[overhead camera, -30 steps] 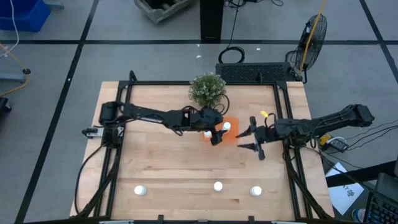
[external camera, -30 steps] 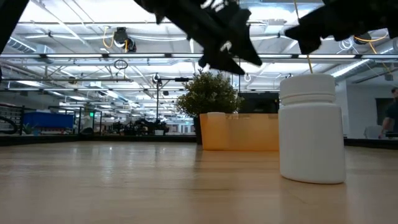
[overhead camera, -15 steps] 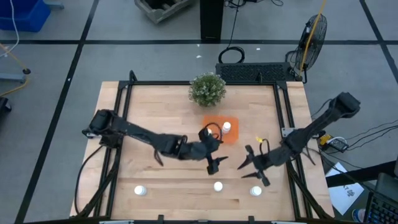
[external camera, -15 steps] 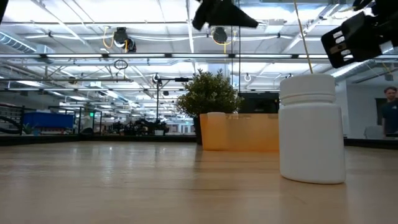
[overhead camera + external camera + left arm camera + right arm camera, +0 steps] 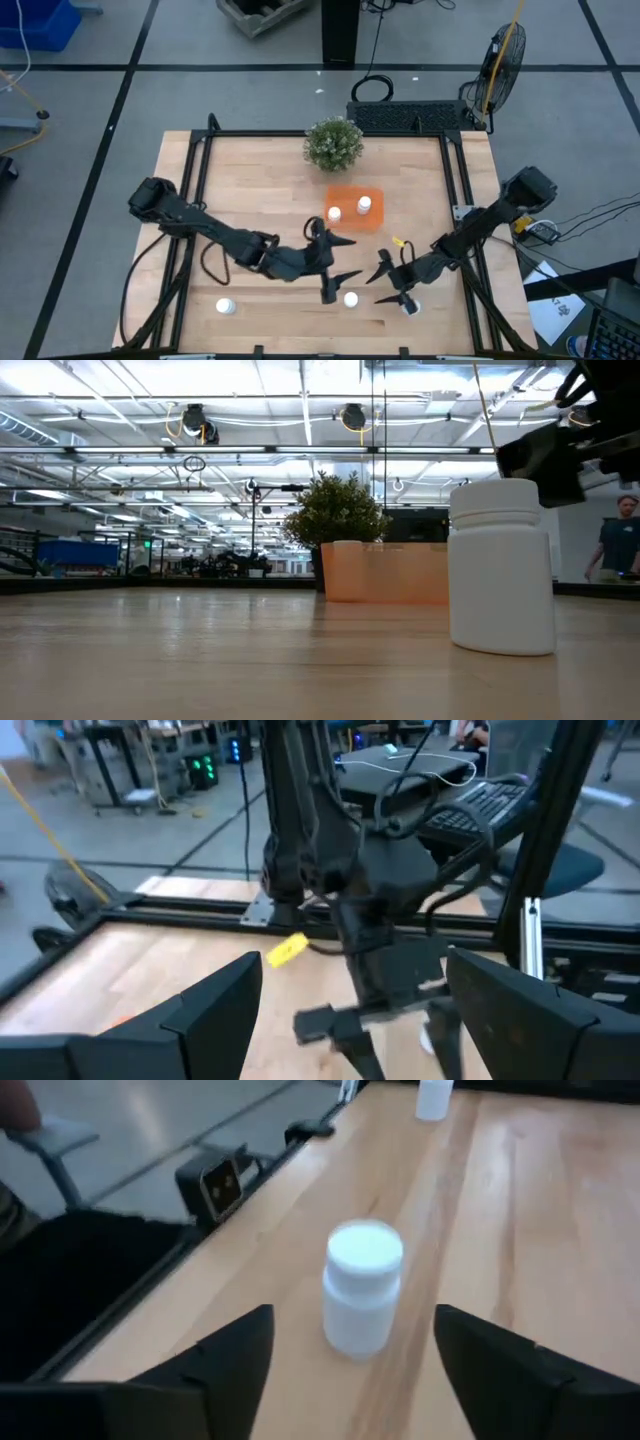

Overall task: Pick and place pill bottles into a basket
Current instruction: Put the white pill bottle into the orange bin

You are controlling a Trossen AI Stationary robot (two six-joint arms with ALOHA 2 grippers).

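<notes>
Wooden table (image 5: 240, 200) with its load

On it stand a potted plant (image 5: 333, 143), an orange basket (image 5: 350, 204) beyond the left gripper (image 5: 337, 270), and five pill bottles: two in the basket, one (image 5: 351, 299) beside that claw, one (image 5: 409, 306) under the right gripper (image 5: 391, 283), one (image 5: 227, 306) well apart.

Two dark, slender jointed arms, left claw (image 5: 335, 270) and right claw (image 5: 392, 282) each ending in two black tapered fingers. Small yellow tag (image 5: 397, 241) near the right wrist, centre-right of the high view; black cables looping beside both bases.
</notes>
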